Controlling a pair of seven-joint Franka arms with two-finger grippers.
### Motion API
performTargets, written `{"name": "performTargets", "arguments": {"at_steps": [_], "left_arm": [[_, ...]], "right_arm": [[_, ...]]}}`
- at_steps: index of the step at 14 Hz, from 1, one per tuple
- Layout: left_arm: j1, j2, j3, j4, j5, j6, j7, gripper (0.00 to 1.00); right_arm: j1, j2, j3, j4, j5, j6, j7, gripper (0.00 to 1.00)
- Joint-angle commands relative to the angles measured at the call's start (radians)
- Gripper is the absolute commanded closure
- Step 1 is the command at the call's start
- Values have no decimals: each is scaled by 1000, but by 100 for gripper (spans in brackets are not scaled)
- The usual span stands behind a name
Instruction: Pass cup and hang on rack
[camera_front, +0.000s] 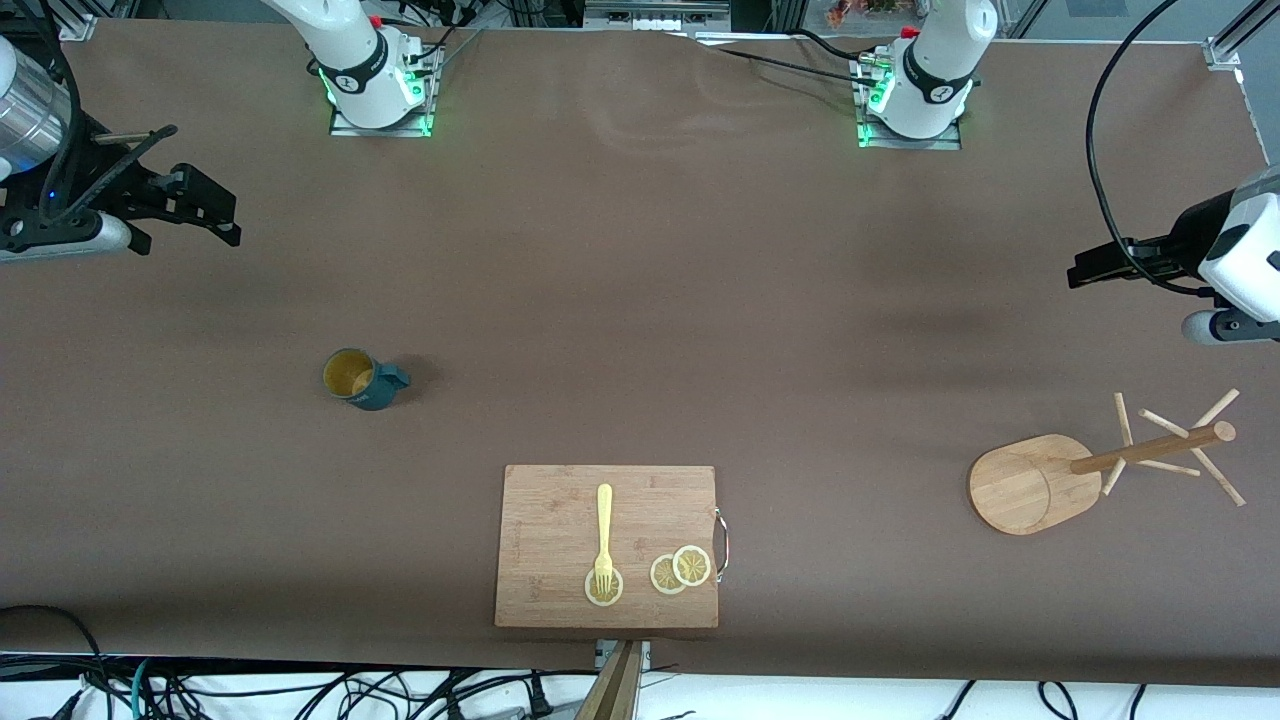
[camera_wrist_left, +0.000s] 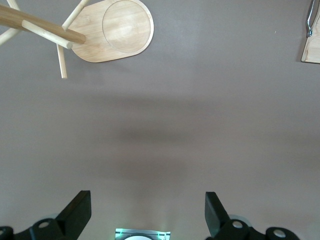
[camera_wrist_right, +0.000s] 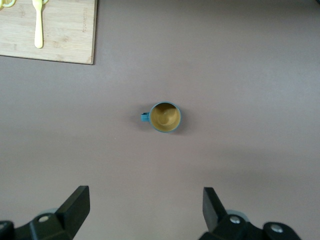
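While both the left end effector (camera_wrist_left: 147, 215) and right end effector (camera_wrist_right: 145, 212) hover released, the cup (camera_front: 360, 378) sits mid-left in the frame; a rim grasp could tip it, and the rack (camera_front: 1030, 483), lower right, might topple.

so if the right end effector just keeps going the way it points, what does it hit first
Probably bare table. The right end effector is open and aims down at the brown surface; the cup stands upright just ahead of that line, so it may be missed, though depth is unclear.
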Motion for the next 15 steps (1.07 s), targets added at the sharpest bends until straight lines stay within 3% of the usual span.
{"name": "performTargets", "arguments": {"at_steps": [1,15], "left_arm": [[0,14,1,29,-15,-8,7,0],[-2,24,1,45,-15,-8,7,0]], "right_arm": [[1,-5,5,4,-12,-18,2,0],[3,6,4,10,-11,-10,-10,0]]}}
